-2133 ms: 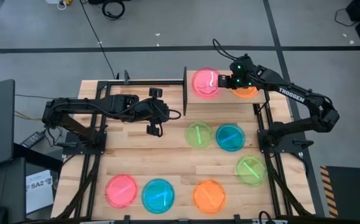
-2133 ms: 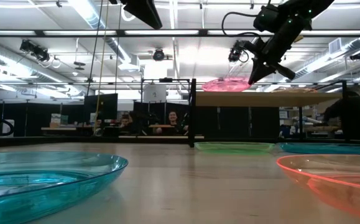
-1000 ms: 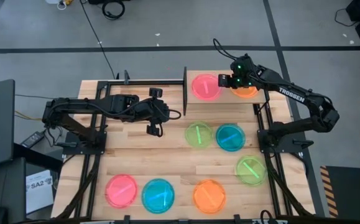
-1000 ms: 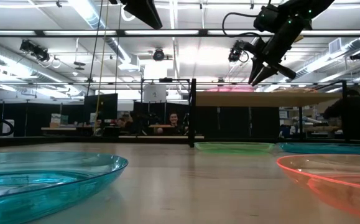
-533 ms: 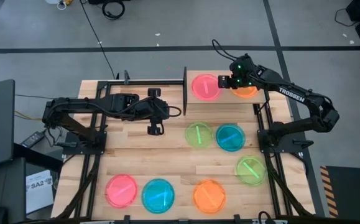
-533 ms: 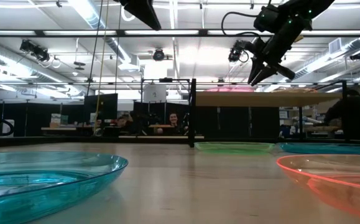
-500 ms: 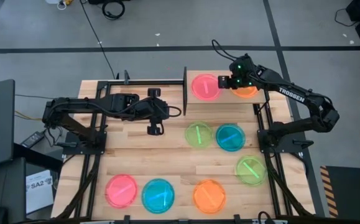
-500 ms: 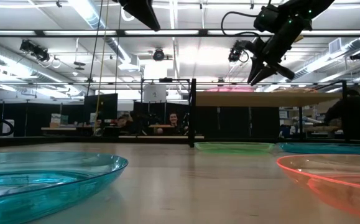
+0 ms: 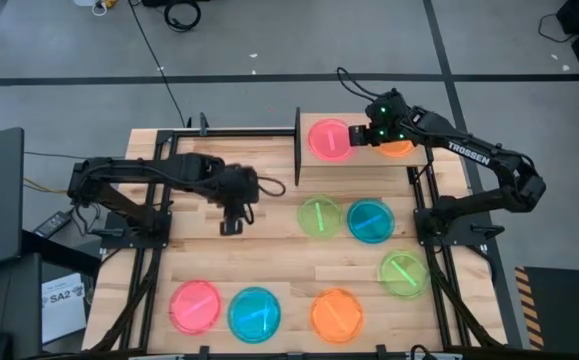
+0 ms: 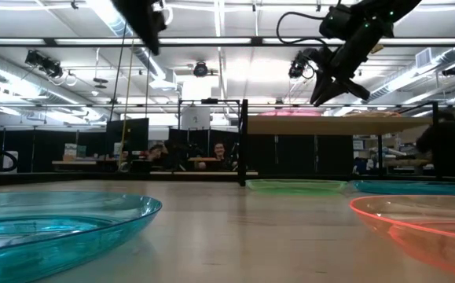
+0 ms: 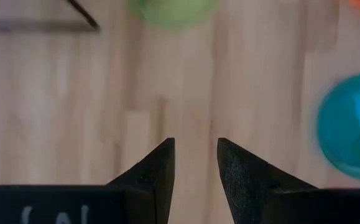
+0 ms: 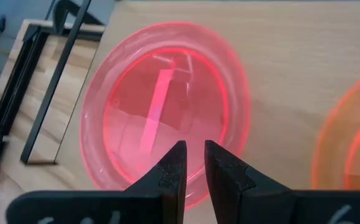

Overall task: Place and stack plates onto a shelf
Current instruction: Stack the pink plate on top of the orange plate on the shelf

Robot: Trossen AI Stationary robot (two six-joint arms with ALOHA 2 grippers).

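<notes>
Two plates lie flat on the raised shelf (image 9: 364, 160) at the table's far side: a pink plate (image 9: 331, 138) and, to its right, an orange plate (image 9: 397, 147). My right gripper (image 9: 358, 135) hovers just above the pink plate's right rim (image 12: 229, 155). Its fingers are a narrow gap apart with nothing between them, and in the low view its tips (image 10: 315, 101) stand clear above the shelf. My left gripper (image 9: 231, 225) hangs open over bare wood, pointing steeply down (image 11: 195, 149). Several more plates rest flat on the tabletop.
On the table lie a green plate (image 9: 319, 216) and a blue plate (image 9: 370, 220) before the shelf, and another green plate (image 9: 403, 272) at the right. A pink (image 9: 195, 305), a blue (image 9: 254, 312) and an orange plate (image 9: 336, 314) line the near edge. A black frame (image 9: 239, 130) stands far left.
My left gripper has moved toward the table's left and near edges and sunk a little. It has tipped from slanting to pointing steeply down and has rolled about its own line. It stays open. My right gripper stays above the pink plate.
</notes>
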